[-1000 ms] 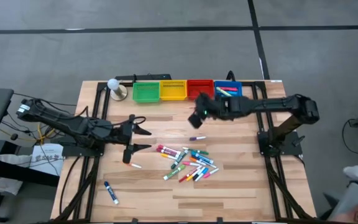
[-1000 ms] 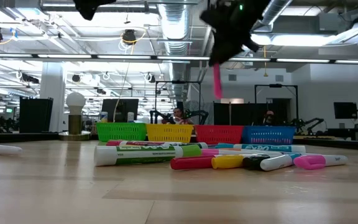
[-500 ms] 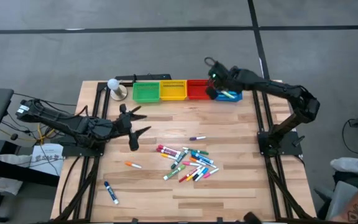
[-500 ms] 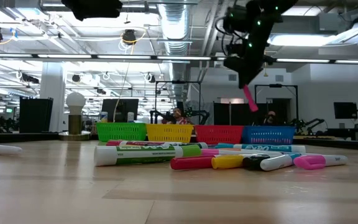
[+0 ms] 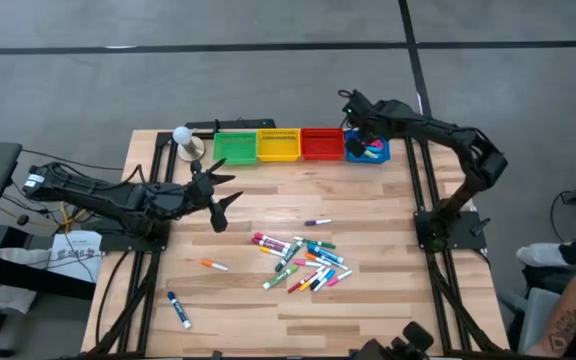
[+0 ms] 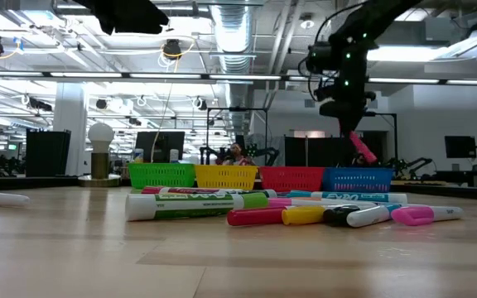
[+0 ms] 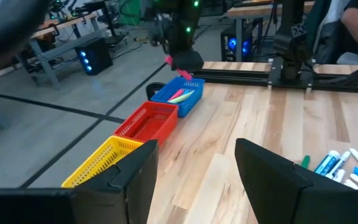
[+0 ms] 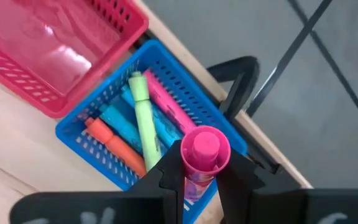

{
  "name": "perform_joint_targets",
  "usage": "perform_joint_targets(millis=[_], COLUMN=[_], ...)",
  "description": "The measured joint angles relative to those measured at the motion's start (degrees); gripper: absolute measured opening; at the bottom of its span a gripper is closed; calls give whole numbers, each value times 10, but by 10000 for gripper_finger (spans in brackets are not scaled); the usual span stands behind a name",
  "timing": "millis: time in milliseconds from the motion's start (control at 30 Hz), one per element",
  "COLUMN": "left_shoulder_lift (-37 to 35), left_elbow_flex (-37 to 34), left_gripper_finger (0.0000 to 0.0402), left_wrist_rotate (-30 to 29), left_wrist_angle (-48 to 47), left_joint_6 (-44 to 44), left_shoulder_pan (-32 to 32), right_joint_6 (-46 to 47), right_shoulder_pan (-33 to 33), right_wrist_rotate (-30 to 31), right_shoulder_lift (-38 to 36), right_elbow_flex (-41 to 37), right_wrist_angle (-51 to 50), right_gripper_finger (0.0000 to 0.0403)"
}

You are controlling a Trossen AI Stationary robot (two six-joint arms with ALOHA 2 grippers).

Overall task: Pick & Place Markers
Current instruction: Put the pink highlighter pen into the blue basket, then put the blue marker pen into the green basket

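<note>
- Placing step: right gripper [image 8: 202, 177] grasps a short pink capped marker [image 8: 202, 152] above the blue slotted plastic bin [image 8: 98, 146].
- Next: unclench (probably lower first).
- Left gripper [image 5: 223, 193] waits, fingers spread.

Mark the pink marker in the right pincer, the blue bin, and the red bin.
pink marker [image 8: 204, 149]: right wrist view, on its round cap end.
blue bin [image 8: 86, 144]: right wrist view, on its mesh wall.
red bin [image 5: 321, 154]: high view, on its near rim.

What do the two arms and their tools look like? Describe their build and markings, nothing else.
Both arms are dark and slender, with jointed segments. The left tool ends in two pointed black fingers, broad and angular up close. The right tool has matte black fingers. A small green light glows on the right arm's wrist.
</note>
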Motion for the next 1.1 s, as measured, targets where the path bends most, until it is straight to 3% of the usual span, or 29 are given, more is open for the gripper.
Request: perform_joint_targets(millis=[233, 433, 800, 933, 1100], left_shoulder_lift=[0, 0, 0, 0, 0], left_elbow_flex=[0, 0, 0, 0, 0], left_gripper_finger=[214, 214, 214, 214, 214], left_wrist_rotate=[0, 0, 15, 18, 64], left_wrist_angle=[0, 0, 0, -1, -26], left_joint_6=[-18, -25, -34, -34, -61], left_shoulder_pan=[0, 0, -1, 0, -1], right_joint_6=[3, 4, 9, 51, 69], right_shoulder_pan=[1, 2, 8, 15, 38], right_wrist_rotate=[20, 26, 28, 26, 24], right_shoulder_lift=[54, 82, 78, 76, 56], right_elbow_flex=[0, 0, 0, 0, 0], right_wrist_angle=[-7, -22, -26, -20, -10], right_gripper_finger=[56, 99, 171, 183, 188])
